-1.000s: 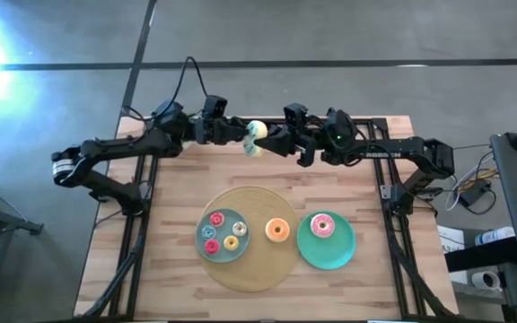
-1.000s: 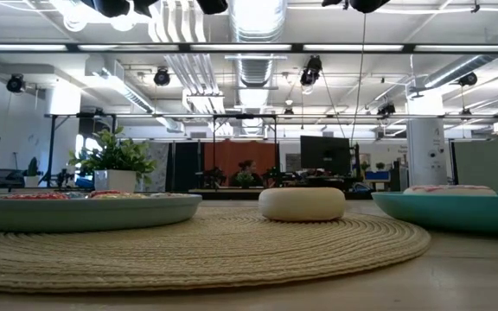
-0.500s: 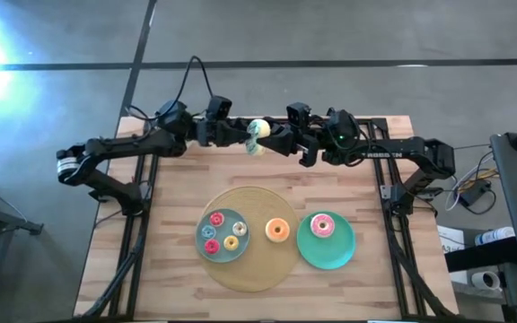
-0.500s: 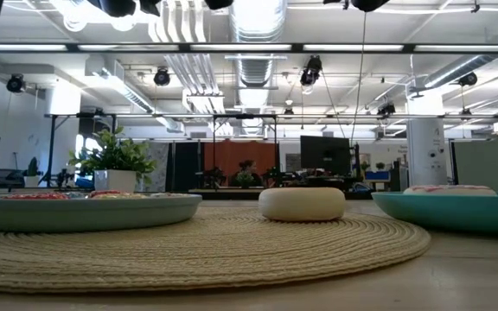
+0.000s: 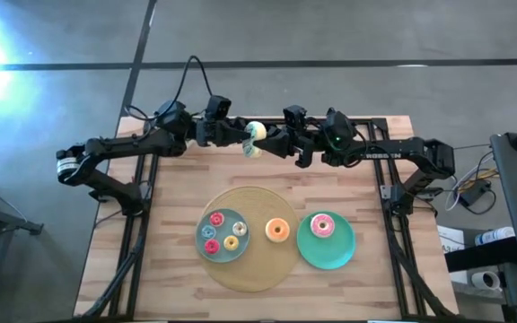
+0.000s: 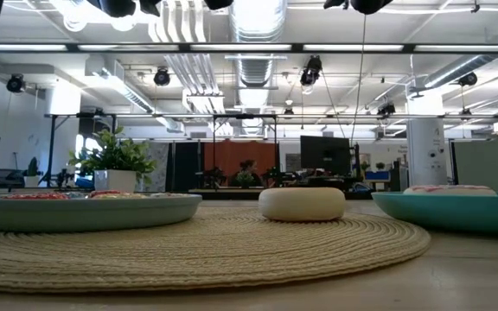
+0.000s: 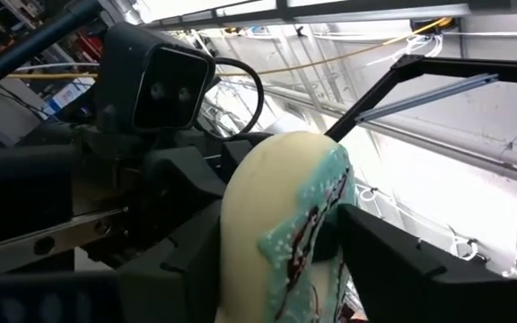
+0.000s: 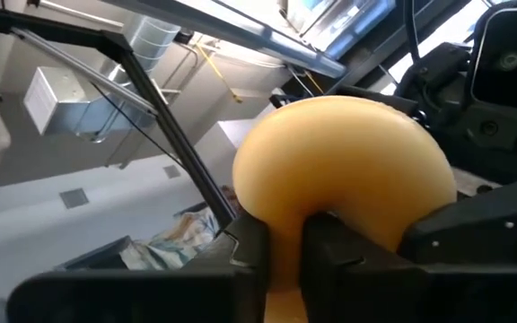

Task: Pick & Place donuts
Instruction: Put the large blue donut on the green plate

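Both grippers meet in mid-air above the far edge of the table, tips facing each other. The right gripper (image 5: 272, 144) is clamped on the pale green-iced toy donut with a cream underside (image 5: 256, 137); in the right wrist view its two dark fingers (image 8: 251, 247) pinch the ring's cream body (image 8: 348, 161) through the hole. The left gripper (image 5: 243, 136) sits at the same donut from the other side: the left wrist view shows the green icing with dark streaks (image 7: 308, 220) between its fingers (image 7: 393, 260), which stand wide around the ring; whether they press on it cannot be told.

Nearer on the light wooden slatted table (image 5: 169, 193) lies a round woven straw mat (image 5: 260, 274). On its left part rests a round grey-blue plate (image 5: 222, 254) carrying five small donuts: two pink or red (image 5: 216, 219), one blue, one yellow and one white. An orange-iced donut (image 5: 277, 230) lies directly on the mat, right of that plate. A round green plate (image 5: 335, 251) overlaps the mat's right edge and holds one pink-iced donut (image 5: 322, 225).
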Tool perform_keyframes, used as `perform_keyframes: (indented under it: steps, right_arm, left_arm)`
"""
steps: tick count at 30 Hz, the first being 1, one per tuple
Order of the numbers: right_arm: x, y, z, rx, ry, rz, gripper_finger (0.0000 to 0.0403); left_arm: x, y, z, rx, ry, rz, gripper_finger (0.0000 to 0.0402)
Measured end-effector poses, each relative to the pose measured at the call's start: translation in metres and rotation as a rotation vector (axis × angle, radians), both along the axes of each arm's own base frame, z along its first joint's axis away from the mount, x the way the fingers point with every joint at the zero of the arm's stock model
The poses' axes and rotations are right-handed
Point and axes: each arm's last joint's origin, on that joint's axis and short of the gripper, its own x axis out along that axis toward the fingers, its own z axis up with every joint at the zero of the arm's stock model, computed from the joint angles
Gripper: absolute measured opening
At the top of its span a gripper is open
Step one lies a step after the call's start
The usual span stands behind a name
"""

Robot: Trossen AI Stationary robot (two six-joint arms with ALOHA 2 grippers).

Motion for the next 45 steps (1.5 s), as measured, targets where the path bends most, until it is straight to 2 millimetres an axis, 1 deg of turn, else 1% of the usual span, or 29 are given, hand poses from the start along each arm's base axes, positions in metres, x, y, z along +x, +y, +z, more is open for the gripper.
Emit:
perform_keyframes:
  steps: [11,16,19,25,29,32,34,39,45]
  right_arm:
    - [-0.002,0.0,0.004,0.003,-0.037,0.005,0.0069]
    - [-0.002,0.0,0.003,0.034,-0.017,0.027,0.0095]
    - [-0.004,0.0,0.002,0.034,0.008,0.027,0.011]
    - [-0.007,-0.003,-0.002,0.01,0.139,0.099,0.012]
    - [-0.007,-0.001,-0.002,-0.037,0.122,0.103,0.0114]
    - [-0.007,-0.001,-0.003,-0.019,0.132,0.11,0.0111]
    - [-0.007,-0.004,-0.004,-0.004,0.144,0.109,0.0117]
    - [-0.006,-0.007,-0.006,0.049,0.194,0.136,0.0156]
    - [-0.009,-0.013,-0.011,0.082,0.306,0.272,0.022]
  left_arm:
    - [0.0,0.0,0.0,0.026,-0.004,0.002,0.0079]
    - [0.0,0.0,-0.001,0.033,-0.003,0.012,0.0029]
    - [0.0,0.0,-0.001,0.034,-0.001,0.014,0.001]
    - [0.0,0.0,-0.002,0.041,0.012,0.015,0.0005]
    - [0.001,0.0,-0.004,0.04,0.038,0.022,0.0005]
    - [0.002,0.0,-0.005,0.041,0.049,0.028,0.0005]
    - [0.002,0.001,-0.006,0.039,0.054,0.037,0.0005]
    - [0.002,0.002,-0.008,0.037,0.071,0.042,0.0005]
    - [0.005,0.003,-0.014,0.038,0.129,0.043,0.0005]
